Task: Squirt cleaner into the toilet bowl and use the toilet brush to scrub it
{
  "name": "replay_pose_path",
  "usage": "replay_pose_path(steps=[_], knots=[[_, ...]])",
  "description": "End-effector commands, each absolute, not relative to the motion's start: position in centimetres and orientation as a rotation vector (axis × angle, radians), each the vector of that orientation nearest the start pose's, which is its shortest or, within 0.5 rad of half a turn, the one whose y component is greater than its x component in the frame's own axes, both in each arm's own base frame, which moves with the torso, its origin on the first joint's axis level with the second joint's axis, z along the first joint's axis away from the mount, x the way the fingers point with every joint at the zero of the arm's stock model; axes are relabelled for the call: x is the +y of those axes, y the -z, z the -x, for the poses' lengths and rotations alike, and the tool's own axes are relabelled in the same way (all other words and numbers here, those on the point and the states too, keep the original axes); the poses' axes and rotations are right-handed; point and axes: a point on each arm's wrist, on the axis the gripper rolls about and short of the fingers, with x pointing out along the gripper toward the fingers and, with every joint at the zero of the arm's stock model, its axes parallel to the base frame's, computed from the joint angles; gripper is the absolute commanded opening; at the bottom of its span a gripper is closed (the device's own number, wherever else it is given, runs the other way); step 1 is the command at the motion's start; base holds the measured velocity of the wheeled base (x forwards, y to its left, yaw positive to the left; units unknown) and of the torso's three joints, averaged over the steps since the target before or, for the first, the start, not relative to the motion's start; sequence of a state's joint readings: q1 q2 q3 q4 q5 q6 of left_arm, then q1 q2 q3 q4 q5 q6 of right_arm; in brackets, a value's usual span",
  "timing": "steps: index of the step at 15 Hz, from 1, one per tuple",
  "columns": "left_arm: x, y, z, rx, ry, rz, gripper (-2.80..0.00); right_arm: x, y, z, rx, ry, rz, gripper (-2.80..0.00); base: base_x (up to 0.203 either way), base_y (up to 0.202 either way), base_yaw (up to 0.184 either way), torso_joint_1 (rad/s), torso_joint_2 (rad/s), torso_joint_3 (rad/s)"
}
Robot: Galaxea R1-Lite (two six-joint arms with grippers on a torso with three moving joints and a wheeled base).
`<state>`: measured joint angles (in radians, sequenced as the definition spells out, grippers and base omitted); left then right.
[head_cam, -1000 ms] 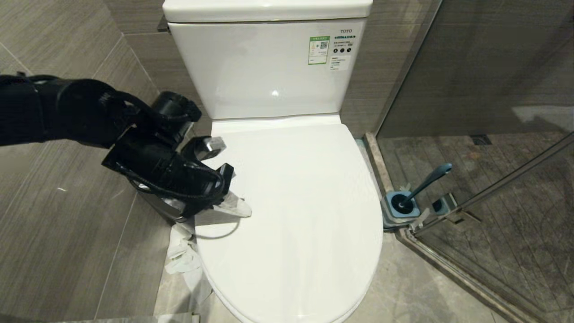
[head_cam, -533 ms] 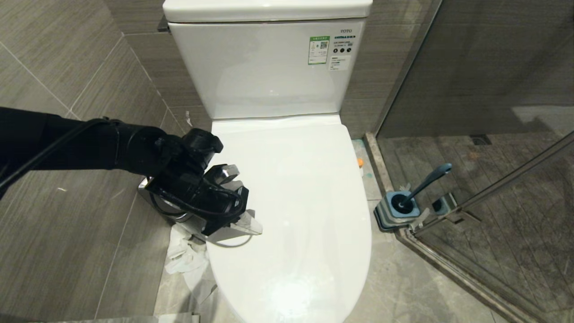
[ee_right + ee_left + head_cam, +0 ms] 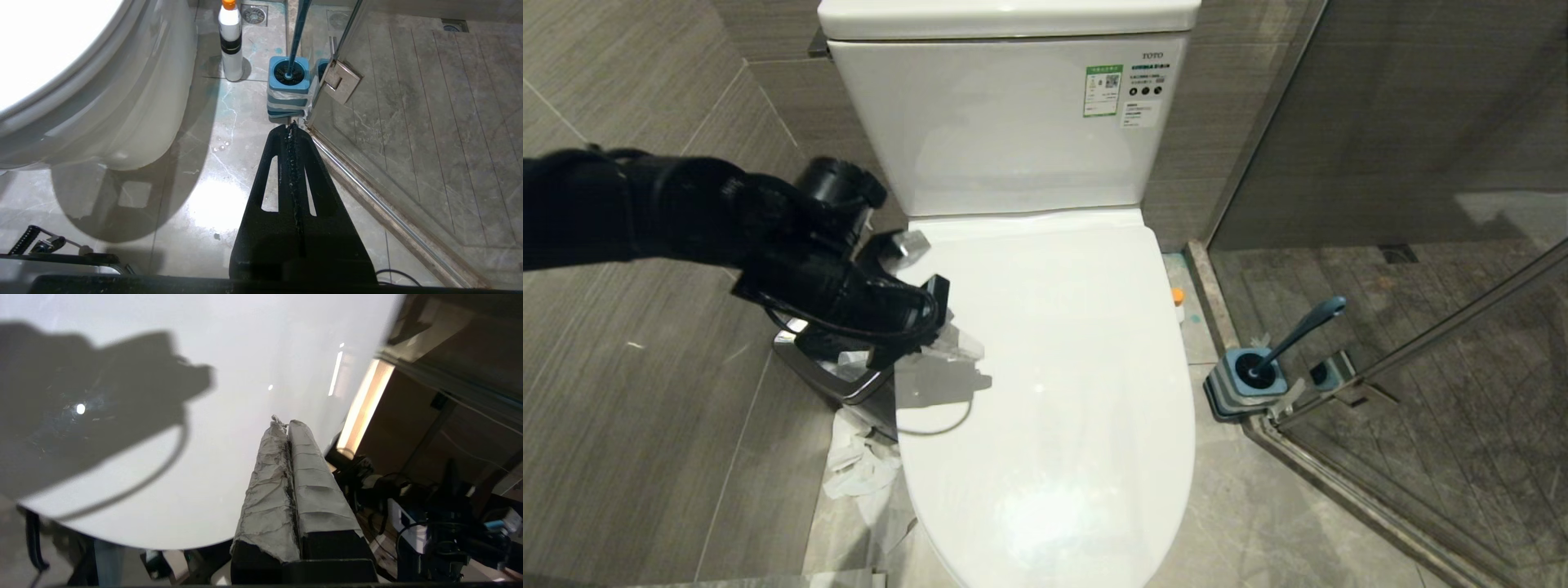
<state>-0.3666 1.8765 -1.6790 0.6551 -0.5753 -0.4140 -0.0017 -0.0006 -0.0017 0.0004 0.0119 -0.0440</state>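
**Lid Down, Bowl Still Covered**

Your right hand [image 3: 292,130] hangs clenched and empty low over the floor. Beyond it the cleaner [image 3: 230,41] stands on the floor beside the toilet bowl [image 3: 1045,367], and the toilet brush [image 3: 1294,335] leans in its holder [image 3: 1245,388]. Your left hand [image 3: 964,347], clenched on nothing, hovers over the lid's left edge. Hook the fingertips under that rim and lift slowly; the glossy lid looks slippery.

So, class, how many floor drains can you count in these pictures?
3. Two show in the right wrist view: one behind the cleaner, one in the shower. The head view shows one shower drain, possibly the same; others may be hidden.
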Motion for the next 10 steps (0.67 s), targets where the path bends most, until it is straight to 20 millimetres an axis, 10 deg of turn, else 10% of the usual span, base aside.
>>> replay_pose_path(steps=[1,5,10], knots=[[-11.9,-33.3,-25.5,0.776,0.756,0.412,-2.8,0.0,-7.6,2.3,-0.002,-0.011,0.044,-2.8,0.0,0.0,0.0,0.0,0.0,0.0],[-8.6,-39.3,-18.5,0.385,0.444,0.167,-2.8,0.0,-7.6,2.3,-0.002,-0.011,0.044,-2.8,0.0,0.0,0.0,0.0,0.0,0.0],[-1.1,-43.1,-3.6,0.001,0.266,-0.138,-2.8,0.0,-7.6,2.3,-0.002,-0.011,0.044,-2.8,0.0,0.0,0.0,0.0,0.0,0.0]])
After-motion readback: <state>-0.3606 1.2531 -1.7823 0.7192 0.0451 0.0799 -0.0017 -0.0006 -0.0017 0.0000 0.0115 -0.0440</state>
